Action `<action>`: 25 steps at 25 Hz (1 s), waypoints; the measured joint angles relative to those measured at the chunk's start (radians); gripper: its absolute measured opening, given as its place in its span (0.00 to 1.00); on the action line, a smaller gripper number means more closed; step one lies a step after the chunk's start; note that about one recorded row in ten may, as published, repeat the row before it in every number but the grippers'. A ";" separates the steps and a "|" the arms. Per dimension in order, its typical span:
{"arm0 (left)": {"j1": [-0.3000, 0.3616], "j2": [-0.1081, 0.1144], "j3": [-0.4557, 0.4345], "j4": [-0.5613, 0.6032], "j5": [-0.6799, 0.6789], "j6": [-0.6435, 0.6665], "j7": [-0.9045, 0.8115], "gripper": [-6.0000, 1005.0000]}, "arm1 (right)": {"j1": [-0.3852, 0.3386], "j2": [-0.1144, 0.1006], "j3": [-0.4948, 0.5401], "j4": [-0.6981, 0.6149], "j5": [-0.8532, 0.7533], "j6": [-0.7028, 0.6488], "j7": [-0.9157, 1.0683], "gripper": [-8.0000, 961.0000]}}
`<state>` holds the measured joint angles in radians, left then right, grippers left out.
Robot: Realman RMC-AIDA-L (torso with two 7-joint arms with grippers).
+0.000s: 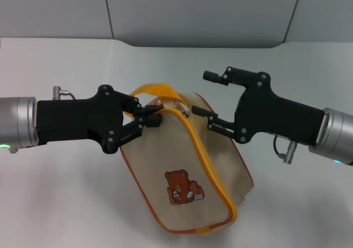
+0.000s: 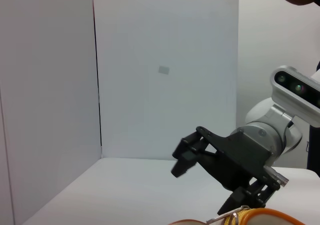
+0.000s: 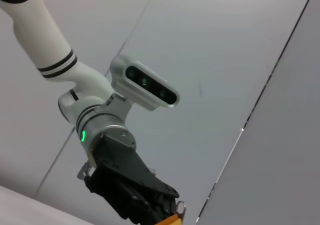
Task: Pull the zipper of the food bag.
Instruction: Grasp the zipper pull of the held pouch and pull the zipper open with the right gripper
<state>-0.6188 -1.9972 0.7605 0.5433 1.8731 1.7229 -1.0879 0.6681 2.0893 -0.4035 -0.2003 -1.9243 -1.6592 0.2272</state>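
The food bag [image 1: 182, 165] is a beige pouch with orange piping and a brown bear print, lying in the middle of the table. Its orange strap loop [image 1: 150, 89] arches over the far end. The orange-yellow zipper [image 1: 202, 160] runs along the top, and its silver pull tab [image 1: 181, 107] sits at the far end. My left gripper [image 1: 155, 118] is shut on the bag's far end, just left of the pull tab. My right gripper [image 1: 202, 119] is open, just right of the pull tab and close to the bag's top. It also shows in the left wrist view [image 2: 181, 157].
The white table [image 1: 66, 204] ends at grey back walls [image 1: 193, 11]. The left wrist view shows the bag's edge [image 2: 272, 215]. The right wrist view shows my left arm [image 3: 125, 185] and its wrist camera [image 3: 145, 87].
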 joint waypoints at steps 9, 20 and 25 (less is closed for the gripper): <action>0.000 0.000 0.000 0.001 0.000 0.000 -0.003 0.08 | 0.005 0.001 -0.056 0.013 -0.002 0.022 -0.017 0.43; -0.002 -0.002 0.002 0.001 0.000 0.010 -0.003 0.07 | 0.009 0.003 -0.079 0.037 -0.002 0.024 -0.027 0.35; -0.003 -0.004 0.000 0.001 -0.002 0.013 -0.003 0.07 | 0.012 0.003 -0.080 0.046 -0.002 0.024 -0.028 0.35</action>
<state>-0.6213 -2.0011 0.7608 0.5447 1.8711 1.7364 -1.0907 0.6805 2.0923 -0.4833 -0.1543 -1.9265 -1.6350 0.1995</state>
